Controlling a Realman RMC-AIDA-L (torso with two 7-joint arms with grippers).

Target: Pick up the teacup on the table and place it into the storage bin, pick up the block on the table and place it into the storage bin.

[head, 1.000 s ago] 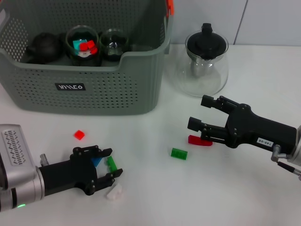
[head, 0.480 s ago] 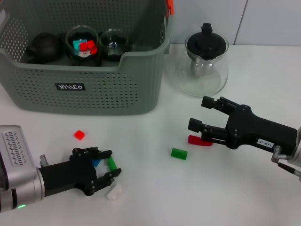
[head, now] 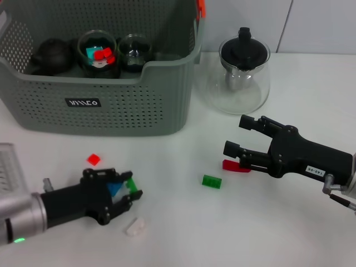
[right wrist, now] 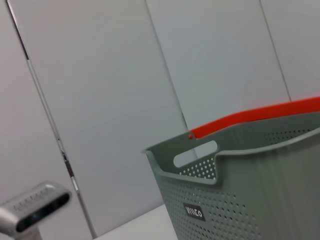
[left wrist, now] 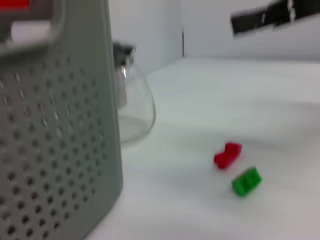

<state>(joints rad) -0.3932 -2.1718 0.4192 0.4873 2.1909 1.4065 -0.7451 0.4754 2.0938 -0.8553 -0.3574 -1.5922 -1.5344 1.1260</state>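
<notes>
We see the large grey-green perforated plastic storage bin (head: pixel 111 105) at the far left of the white table (head: pixel 183 233), already holding a dark round teapot (head: pixel 53 55) and two glass teacups (head: pixel 98 53), one with coloured pieces inside. To its right stands a clear glass teapot with a black lid (head: pixel 243 75), smooth and bulbous.

Our left gripper (head: pixel 118 196), black and matte, lies low over the near-left table with its jaws pinching a small green block; a small blue block (head: pixel 114 188) lies on the table under the hand. The bin lies to the left of where this gripper points, so we judge the coming move to be a lift over the near wall.

Our right gripper (head: pixel 243 146) hovers at mid-right with jaws apart. A red elongated block (head: pixel 236 166) lies just beneath its lower finger, long axis running across the table; a green studded block (head: pixel 211 181) lies near it toward the left arm. The right arm is clearly nearer both.

A flat red square block (head: pixel 93 159) and a white block (head: pixel 134 227) flank the left gripper, loose on the table.
</notes>
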